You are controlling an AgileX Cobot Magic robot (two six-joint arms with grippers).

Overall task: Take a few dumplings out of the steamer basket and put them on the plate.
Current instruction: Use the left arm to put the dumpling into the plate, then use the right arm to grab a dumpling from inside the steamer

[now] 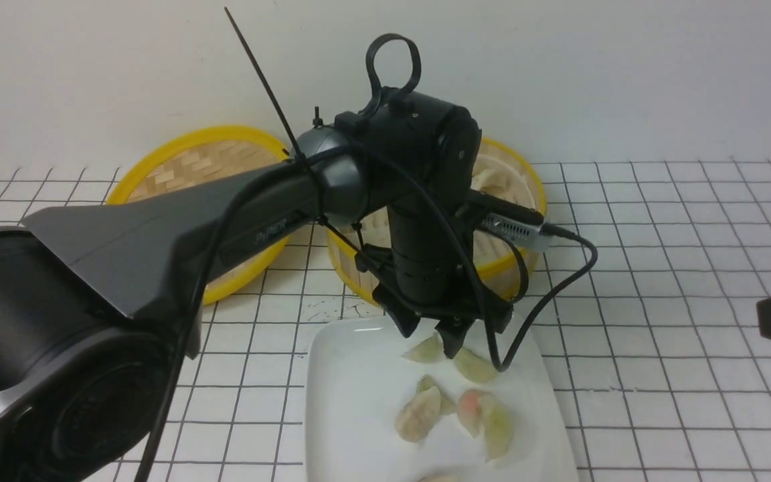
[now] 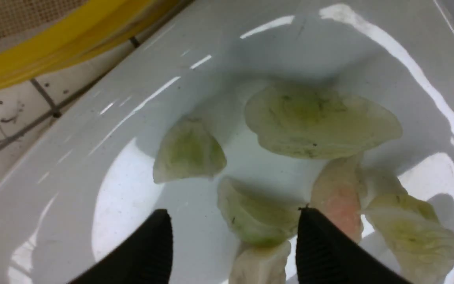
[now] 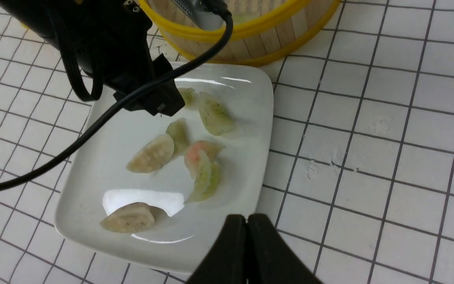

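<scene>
Left gripper (image 1: 430,333) hangs over the plate (image 1: 352,375), fingers spread and empty; green dumplings (image 2: 321,120) lie just beneath and beyond them. Right gripper (image 3: 246,223) is clenched on nothing.

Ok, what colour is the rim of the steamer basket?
Yellow, over pale bamboo slats. The steamer basket shows this best in the right wrist view.

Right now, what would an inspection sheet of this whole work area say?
Surface: white grid-tiled table, dark scuff marks in places.
Job's things: deep bamboo steamer basket with yellow rims; glossy white squarish plate holding several pale crescent dumplings.
Clutter: shallow woven yellow-rimmed lid.
Grippers: left tool open over the plate; right tool shut, empty.
Cables: black cable drooping from the left wrist over the plate.
Surroundings: plain white wall.
</scene>
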